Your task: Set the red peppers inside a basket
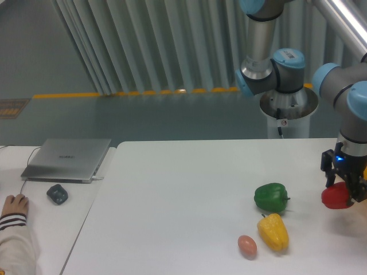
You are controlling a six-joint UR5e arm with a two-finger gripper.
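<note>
You've got the red pepper (336,196) clamped in the gripper (346,192) at the far right edge of the frame, lifted off the table (172,200) so it clears the green pepper (270,197) and yellow pepper (273,231) on the way over. The basket is only just visible here, behind the gripper at the right edge, so keep carrying that way.

Silver arm (344,23) tubes, light-blue joint caps, black fingers (329,172).
</note>
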